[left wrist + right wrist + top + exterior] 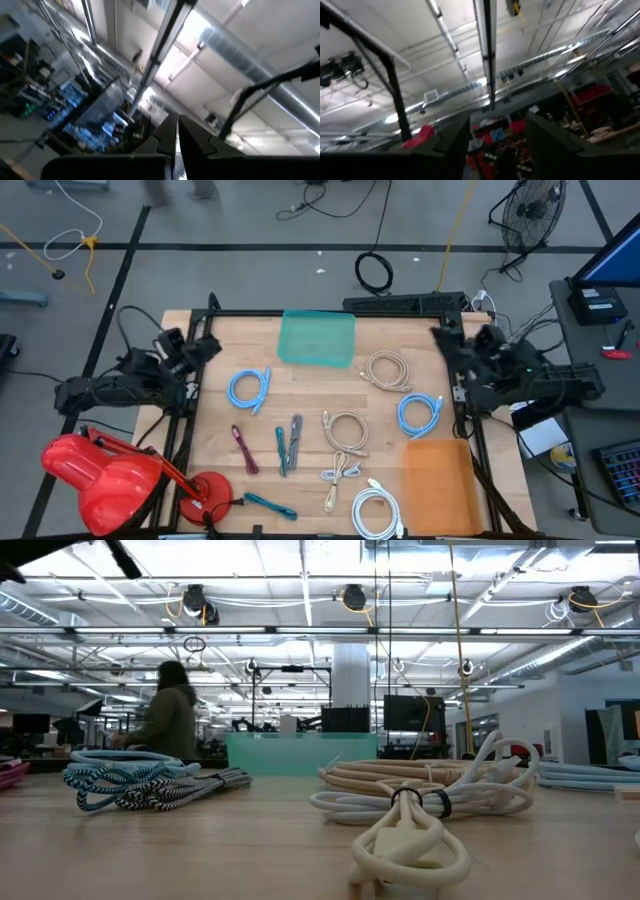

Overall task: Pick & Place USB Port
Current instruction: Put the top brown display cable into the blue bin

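Several coiled USB cables lie on the wooden table: two blue coils (pixel 249 388) (pixel 418 413), two beige coils (pixel 387 369) (pixel 345 430), a white coil (pixel 376 510) and short maroon (pixel 244 448) and teal (pixel 288 442) ones. A teal tray (pixel 317 337) sits at the far middle and an orange tray (pixel 437 485) at the near right. My left gripper (pixel 176 132) is raised at the table's left edge, shut on nothing and tilted up at the ceiling. My right gripper (pixel 497 135) is raised at the right edge, open, also tilted up.
A red desk lamp stands on the near left corner. Black frame posts run along both side edges. In the low view a cream cable bundle (pixel 410 840) lies nearest and a person (pixel 170 720) stands in the room beyond the table.
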